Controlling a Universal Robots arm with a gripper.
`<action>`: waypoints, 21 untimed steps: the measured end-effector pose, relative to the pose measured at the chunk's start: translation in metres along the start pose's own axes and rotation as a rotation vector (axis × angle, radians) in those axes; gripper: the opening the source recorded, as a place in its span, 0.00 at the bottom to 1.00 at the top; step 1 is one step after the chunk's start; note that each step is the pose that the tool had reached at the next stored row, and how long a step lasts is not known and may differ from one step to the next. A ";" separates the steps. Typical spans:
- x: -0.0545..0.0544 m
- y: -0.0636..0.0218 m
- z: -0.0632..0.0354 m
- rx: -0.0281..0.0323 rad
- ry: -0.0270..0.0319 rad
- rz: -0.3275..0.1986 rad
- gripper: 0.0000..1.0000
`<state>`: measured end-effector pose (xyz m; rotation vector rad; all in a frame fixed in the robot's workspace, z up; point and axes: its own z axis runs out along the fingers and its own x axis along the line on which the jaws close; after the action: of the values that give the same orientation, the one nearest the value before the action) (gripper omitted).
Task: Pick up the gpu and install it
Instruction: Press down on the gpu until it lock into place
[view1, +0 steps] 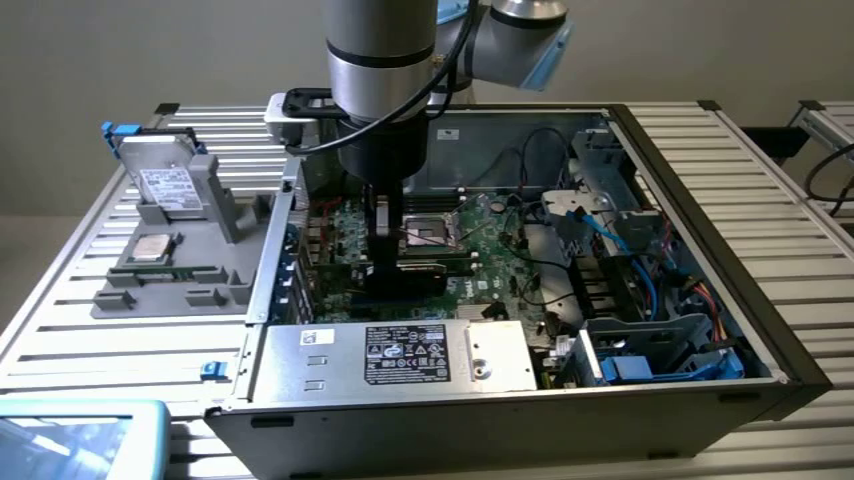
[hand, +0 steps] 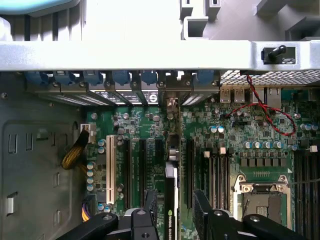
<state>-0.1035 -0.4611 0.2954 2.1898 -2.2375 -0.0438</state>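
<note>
The gpu (hand: 170, 197) stands on its edge in a motherboard slot, its thin edge with a green logo facing the wrist camera. My gripper (hand: 175, 212) straddles it, with the black fingers (hand: 151, 206) apart on either side and a gap showing between the card and the far finger. In the exterior view the gripper (view1: 387, 255) reaches down into the open computer case (view1: 694, 190), just above the dark card (view1: 416, 274) on the green motherboard (view1: 501, 255). The gripper is open.
A grey tray (view1: 114, 295) at the exterior view's left holds a silver hard drive (view1: 167, 187), a processor (view1: 151, 248) and a memory stick (view1: 167, 270). The power supply (view1: 400, 355) fills the near side of the case. A processor socket (hand: 260, 200), empty slots (hand: 135, 170) and a red-black wire (hand: 270, 117) surround the card.
</note>
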 end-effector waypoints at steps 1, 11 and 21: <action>0.000 0.0000 0.0000 0.0000 -0.0001 0.000 0.43; 0.000 0.0002 0.0001 0.0001 -0.0001 0.000 0.12; -0.006 0.0107 0.0089 0.0071 0.0136 0.000 0.12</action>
<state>-0.1143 -0.4545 0.2869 2.1865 -2.2344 -0.0210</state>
